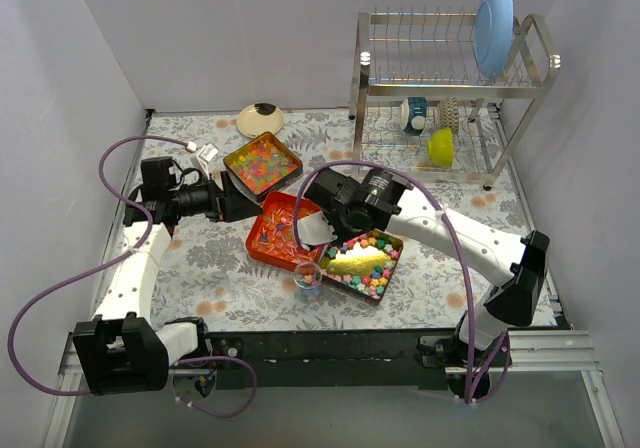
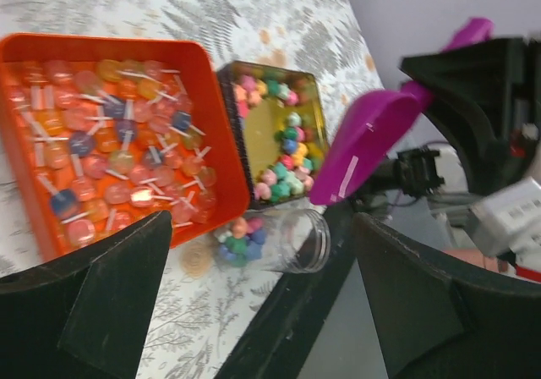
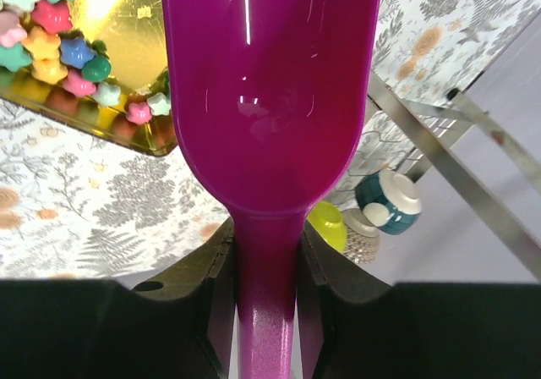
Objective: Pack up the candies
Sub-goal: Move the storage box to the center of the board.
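Three open trays hold the candies: a gold tray (image 1: 345, 261) with pastel chunky pieces (image 2: 287, 134), an orange tray (image 1: 262, 240) with small lollipops (image 2: 101, 134), and a far tray with glossy beads (image 1: 262, 161). A small clear jar (image 1: 308, 280) stands in front of them with a few pastel pieces in it (image 2: 238, 239). My right gripper (image 1: 318, 220) is shut on the handle of a purple scoop (image 3: 270, 100), held empty above the gold tray. My left gripper (image 1: 240, 205) is open and empty, above the orange tray's far-left side.
A metal dish rack (image 1: 450, 78) stands at the back right with a blue plate (image 1: 493, 28), a teal cup (image 1: 414, 115) and a yellow cup (image 1: 441, 148). A cream bowl (image 1: 260, 119) lies at the back. The table's black front edge (image 1: 330, 343) is close in front of the jar.
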Motion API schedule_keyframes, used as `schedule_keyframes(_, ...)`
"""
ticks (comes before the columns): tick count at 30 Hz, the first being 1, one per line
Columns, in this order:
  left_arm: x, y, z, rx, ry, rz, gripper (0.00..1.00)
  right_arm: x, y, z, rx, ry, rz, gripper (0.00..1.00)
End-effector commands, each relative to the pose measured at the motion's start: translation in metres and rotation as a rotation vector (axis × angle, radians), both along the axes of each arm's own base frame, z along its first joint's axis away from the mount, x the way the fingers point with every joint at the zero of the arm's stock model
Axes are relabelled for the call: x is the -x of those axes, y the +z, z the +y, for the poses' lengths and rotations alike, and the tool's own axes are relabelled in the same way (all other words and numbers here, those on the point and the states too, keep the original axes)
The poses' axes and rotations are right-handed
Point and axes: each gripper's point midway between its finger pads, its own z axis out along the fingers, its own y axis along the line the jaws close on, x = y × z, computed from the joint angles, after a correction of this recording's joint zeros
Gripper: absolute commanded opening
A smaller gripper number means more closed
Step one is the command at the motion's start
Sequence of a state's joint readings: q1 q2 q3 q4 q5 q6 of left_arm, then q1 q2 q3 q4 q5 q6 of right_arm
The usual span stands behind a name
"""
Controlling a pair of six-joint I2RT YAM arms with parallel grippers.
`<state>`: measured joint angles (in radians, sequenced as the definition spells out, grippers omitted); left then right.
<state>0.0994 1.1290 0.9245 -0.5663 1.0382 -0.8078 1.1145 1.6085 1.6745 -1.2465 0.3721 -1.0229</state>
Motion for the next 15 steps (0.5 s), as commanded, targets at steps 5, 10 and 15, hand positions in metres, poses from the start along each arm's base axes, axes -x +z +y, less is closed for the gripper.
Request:
schedule_keyframes(5, 0.007, -0.004, -0.035, 0.012, -0.167, 0.040, 0.70, -0.049, 0.035, 0.028, -0.418, -0.350, 0.069, 0.01)
schedule_keyframes(10, 0.012, -0.019, -0.072, -0.126, -0.314, -0.012, 0.62, -0.085, 0.062, -0.006, -0.615, -0.590, 0.077, 0.01)
schedule_keyframes(15, 0.012, -0.043, -0.107, -0.222, -0.460, -0.041, 0.45, -0.095, 0.075, -0.056, -0.657, -0.708, -0.007, 0.01)
